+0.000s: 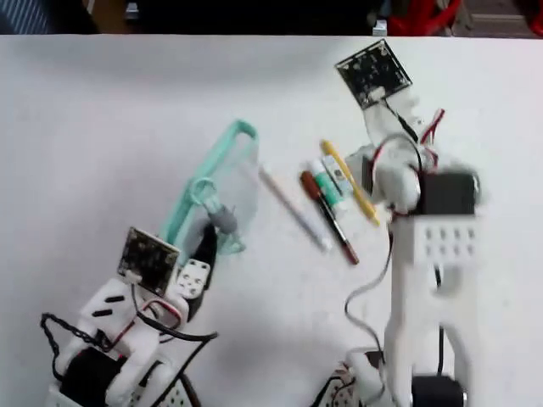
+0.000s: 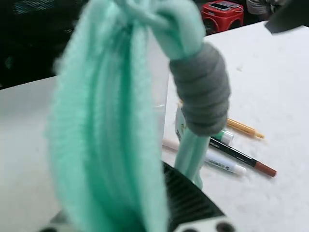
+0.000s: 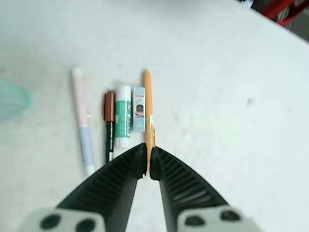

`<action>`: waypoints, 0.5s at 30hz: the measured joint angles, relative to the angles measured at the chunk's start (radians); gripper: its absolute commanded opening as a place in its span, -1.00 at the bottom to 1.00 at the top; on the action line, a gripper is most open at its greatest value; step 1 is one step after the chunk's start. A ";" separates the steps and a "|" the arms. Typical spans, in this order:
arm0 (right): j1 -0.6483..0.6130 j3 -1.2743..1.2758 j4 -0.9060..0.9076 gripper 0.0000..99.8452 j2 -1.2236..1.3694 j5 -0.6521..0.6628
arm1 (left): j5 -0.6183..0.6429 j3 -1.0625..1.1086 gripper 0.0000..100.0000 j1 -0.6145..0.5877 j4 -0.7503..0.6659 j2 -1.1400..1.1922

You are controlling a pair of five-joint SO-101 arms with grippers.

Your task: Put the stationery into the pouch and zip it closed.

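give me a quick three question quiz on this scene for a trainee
1. Which item lies nearest the pouch? A pale pen; B yellow pen; C glue stick.
2. True or false: the yellow pen lies inside the pouch.
3. How many stationery items lie on the table?
Key: 1 A; 2 false; 3 five.

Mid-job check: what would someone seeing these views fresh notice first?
The mint-green pouch stands out first, left of centre on the table, its near end gripped by the left claw. Next comes the row of stationery lying apart from it near the table's middle, where the right claw hovers over the end of the orange pen.
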 measured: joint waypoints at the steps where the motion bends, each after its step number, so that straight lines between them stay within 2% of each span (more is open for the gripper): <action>1: 0.023 0.012 -0.028 -0.96 0.049 0.000 | 0.002 0.000 -0.96 -0.026 -0.002 0.000; 7: 0.086 0.017 -0.146 -0.70 0.367 0.014 | 0.000 -0.006 -0.96 -0.060 0.012 0.002; 9: 0.084 0.009 -0.155 -0.71 0.465 0.055 | 0.002 -0.006 -0.96 -0.058 0.012 0.008; 15: 0.083 -0.092 -0.161 -0.75 0.692 0.141 | 0.002 -0.097 -0.96 -0.060 0.012 0.236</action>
